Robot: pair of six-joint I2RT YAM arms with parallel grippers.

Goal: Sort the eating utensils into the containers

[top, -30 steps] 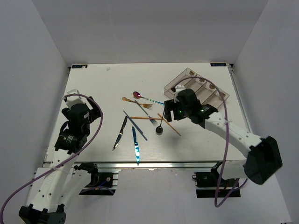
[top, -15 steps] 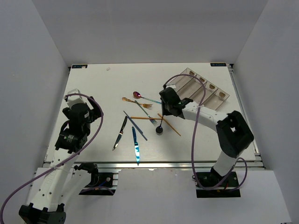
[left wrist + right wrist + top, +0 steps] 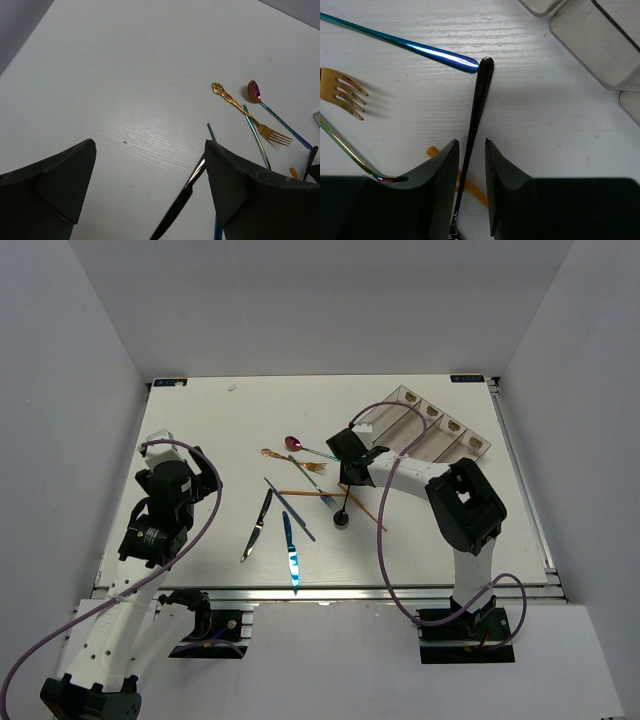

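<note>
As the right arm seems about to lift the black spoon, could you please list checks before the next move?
1. The black spoon has its handle between the right tool fingers: ok.
2. Grip firm: cannot tell.
3. The blue handle clear of the spoon: not ok, tips look touching.
4. The orange chopstick clear: not ok, crosses under the spoon.
5. The tray unobstructed: ok.
6. The left tool open, away from the pile: ok.

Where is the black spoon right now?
Seen from above, the black spoon lies just right of centre, its handle between the fingers of the right gripper, beside an orange chopstick.
</note>
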